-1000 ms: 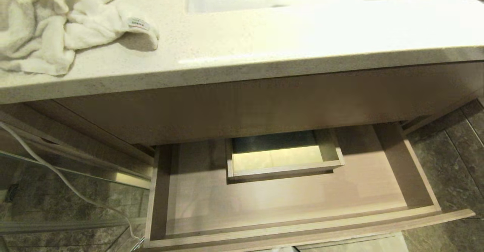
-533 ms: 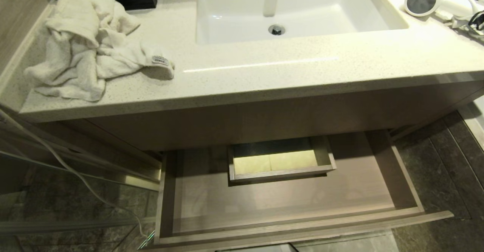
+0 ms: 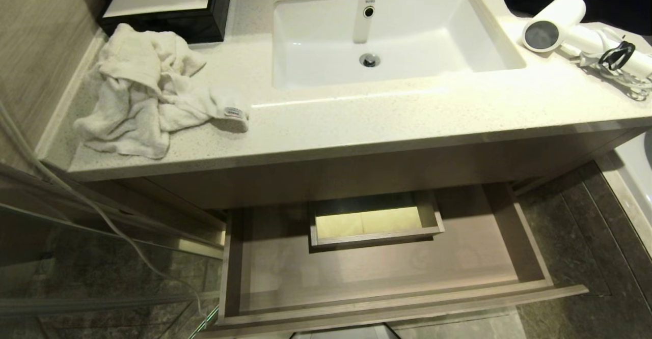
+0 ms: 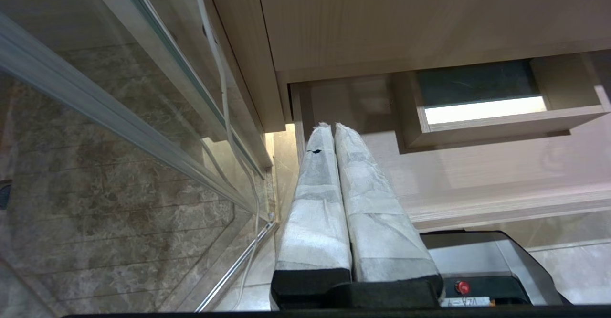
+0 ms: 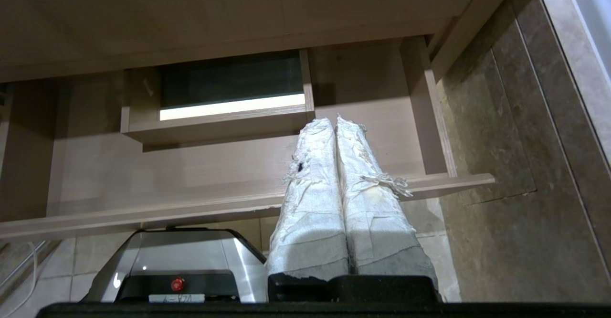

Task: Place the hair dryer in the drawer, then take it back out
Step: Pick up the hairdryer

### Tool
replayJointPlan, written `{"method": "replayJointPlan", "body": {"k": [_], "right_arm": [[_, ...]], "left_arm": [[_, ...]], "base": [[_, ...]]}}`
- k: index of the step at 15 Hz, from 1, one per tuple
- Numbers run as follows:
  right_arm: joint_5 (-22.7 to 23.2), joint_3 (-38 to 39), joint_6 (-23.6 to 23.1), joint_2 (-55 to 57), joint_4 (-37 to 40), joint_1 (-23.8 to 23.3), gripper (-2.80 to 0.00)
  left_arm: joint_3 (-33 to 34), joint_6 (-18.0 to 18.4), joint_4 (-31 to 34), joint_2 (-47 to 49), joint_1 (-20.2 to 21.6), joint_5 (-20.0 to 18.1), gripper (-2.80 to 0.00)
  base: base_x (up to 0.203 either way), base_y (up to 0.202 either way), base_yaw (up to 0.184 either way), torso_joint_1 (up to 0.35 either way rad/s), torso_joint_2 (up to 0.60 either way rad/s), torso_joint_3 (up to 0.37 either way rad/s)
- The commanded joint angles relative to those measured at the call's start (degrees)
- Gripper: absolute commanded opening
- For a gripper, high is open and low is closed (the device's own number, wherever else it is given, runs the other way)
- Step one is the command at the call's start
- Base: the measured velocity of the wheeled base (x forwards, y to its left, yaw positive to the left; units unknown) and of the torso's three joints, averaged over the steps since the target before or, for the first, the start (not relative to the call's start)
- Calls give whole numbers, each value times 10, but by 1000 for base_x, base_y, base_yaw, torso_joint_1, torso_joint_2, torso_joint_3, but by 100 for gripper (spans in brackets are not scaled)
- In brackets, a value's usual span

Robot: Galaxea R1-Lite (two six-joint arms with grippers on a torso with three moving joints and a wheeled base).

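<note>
The white hair dryer (image 3: 558, 23) lies on the counter right of the sink, its dark round end facing me and its cord bundled in a black tie (image 3: 616, 55). Below the counter the wood-grain drawer (image 3: 387, 273) stands pulled out with nothing in it, a small boxed notch (image 3: 374, 222) at its back. Neither arm shows in the head view. My left gripper (image 4: 332, 126) hangs shut by the drawer's (image 4: 477, 174) left side. My right gripper (image 5: 333, 120) is shut and empty before the drawer's (image 5: 191, 170) right half.
A crumpled white towel (image 3: 147, 89) lies on the counter's left part, a black tray box (image 3: 163, 8) behind it. The white sink (image 3: 392, 38) fills the counter's middle. A glass panel with a white cable (image 3: 102, 217) stands at the left. Dark floor tiles (image 3: 575, 237) lie right of the drawer.
The head camera has risen and tilted, so the whole scene has shifted down the picture. The sink, tray box and hair dryer now show more fully. No object has moved.
</note>
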State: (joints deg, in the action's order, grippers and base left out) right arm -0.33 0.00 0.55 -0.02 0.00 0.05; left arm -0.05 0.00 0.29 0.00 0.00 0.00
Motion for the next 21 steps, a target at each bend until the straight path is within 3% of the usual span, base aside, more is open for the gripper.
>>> {"method": "replayJointPlan", "body": {"k": [1, 13, 21], "right_arm": [[0, 0, 1, 1, 0, 0, -280], [3, 0, -9, 1, 1, 0, -280], [2, 0, -12, 1, 1, 0, -280]], "left_arm": [[0, 0, -1, -1, 0, 0, -280], [0, -1, 0, -1, 0, 0, -280], [0, 0, -1, -1, 0, 0, -280]], "base": [[0, 0, 0, 185, -372, -179], [0, 0, 0, 167, -322, -156], [0, 0, 0, 137, -6, 122]]}}
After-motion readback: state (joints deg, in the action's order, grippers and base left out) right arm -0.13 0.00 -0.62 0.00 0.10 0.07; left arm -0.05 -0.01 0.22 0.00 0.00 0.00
